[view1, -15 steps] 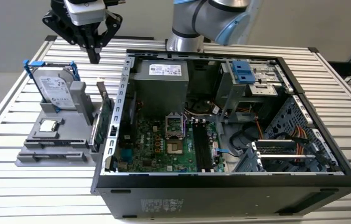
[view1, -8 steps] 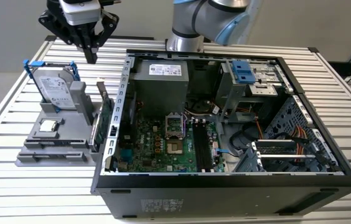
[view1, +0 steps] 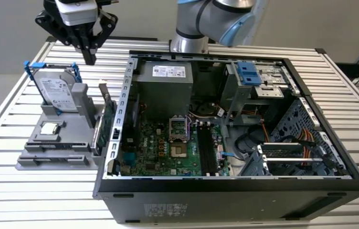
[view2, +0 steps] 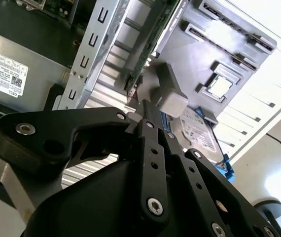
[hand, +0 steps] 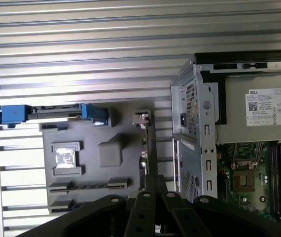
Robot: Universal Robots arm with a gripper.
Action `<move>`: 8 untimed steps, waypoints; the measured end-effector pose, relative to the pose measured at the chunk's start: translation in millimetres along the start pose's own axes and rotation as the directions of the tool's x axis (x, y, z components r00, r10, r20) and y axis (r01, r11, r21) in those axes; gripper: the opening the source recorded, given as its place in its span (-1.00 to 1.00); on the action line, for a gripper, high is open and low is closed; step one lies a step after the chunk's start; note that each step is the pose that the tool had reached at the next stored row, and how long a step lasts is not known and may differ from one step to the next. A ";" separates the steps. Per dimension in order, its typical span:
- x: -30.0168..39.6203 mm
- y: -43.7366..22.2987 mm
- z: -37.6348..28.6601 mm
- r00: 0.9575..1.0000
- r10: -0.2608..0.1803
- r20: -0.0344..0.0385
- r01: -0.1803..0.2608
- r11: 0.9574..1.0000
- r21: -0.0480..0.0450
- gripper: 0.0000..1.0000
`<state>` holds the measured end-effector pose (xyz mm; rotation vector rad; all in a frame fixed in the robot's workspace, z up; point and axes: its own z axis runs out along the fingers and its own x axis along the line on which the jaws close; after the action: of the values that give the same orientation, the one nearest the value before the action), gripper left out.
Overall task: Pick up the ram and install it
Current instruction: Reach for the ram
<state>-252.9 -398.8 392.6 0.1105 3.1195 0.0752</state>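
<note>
Hand (view1: 90,58) pressed together, empty, high over holder (view1: 51,161). Ram (view1: 99,135) edge-on in holder, well apart. Likely light, stiff, fragile; pinch flat faces mid-length.

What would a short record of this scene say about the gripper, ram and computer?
gripper: shut, holding nothing, up in the air near the hard drive
ram: green strip standing on edge in the grey fixture, outside the computer case, untouched
case: side off, lying open on the slatted table
</note>
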 end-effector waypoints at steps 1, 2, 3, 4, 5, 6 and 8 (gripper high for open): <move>0.8 -0.1 0.0 1.000 0.000 0.000 0.000 1.000 0.000 -1.00; 1.6 -0.1 0.0 1.000 0.000 0.000 0.000 1.000 0.000 -1.00; 2.4 -0.2 0.0 1.000 0.000 0.000 0.000 1.000 0.000 -1.00; 3.2 -0.2 0.0 1.000 0.000 0.000 0.000 1.000 0.000 -1.00; 4.0 -0.3 -0.1 1.000 0.000 0.000 0.000 1.000 0.000 -1.00; 4.8 -0.3 -0.1 1.000 0.000 0.000 0.000 1.000 0.000 -1.00; 6.3 -0.5 -0.1 1.000 0.000 0.000 0.000 1.000 0.000 -1.00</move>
<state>-259.2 -398.8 392.6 0.1105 3.1195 0.0752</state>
